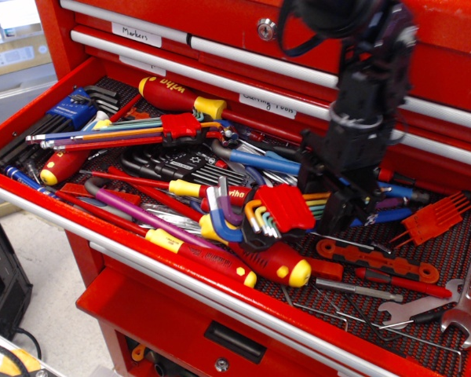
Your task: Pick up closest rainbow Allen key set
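The rainbow Allen key set [283, 206] has a red holder clamping hex keys. Their bent ends fan out to the left: blue and purple thick ones, then orange, yellow and green. The set is tilted and raised a little above the pile of tools in the open drawer. My gripper [335, 209] comes down from the upper right and is shut on the long ends of the keys just right of the holder. The fingertips are partly hidden among the keys.
A second rainbow set with long thin keys [180, 126] and a blue-holder set [71, 110] lie at the back left. Red-yellow screwdrivers [255, 255] lie under the held set. An orange key holder [432, 218] and wrenches [463, 308] are at the right. The drawer's front rail [141, 253] runs below.
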Action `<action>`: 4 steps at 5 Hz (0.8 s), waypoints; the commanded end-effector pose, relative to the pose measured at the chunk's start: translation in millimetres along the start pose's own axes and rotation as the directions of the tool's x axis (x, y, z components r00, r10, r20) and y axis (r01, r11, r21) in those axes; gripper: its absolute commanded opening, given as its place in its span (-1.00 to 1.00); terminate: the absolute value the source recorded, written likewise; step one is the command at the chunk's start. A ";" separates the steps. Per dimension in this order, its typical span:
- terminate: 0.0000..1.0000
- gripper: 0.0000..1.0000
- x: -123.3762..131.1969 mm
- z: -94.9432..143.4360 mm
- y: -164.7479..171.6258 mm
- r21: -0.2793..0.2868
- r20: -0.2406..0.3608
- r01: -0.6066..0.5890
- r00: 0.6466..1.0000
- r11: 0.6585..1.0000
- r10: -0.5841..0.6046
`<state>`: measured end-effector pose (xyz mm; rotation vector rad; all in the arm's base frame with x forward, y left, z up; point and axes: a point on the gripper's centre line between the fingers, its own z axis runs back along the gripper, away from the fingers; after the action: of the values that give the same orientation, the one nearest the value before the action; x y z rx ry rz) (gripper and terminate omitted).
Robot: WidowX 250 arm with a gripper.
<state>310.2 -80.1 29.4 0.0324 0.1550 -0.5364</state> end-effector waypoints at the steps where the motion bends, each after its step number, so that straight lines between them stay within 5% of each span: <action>1: -1.00 -1.00 -7.5 58.5 22.7 0.023 0.073 0.027 0.997 0.999 -0.029; 2: -1.00 -1.00 -11.3 65.3 24.4 0.024 0.057 0.032 0.998 0.999 -0.033; 4: -1.00 -1.00 -30.9 115.2 22.4 0.063 0.000 0.061 0.998 0.996 -0.061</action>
<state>301.8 -48.7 119.7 0.0908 0.2607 -0.5908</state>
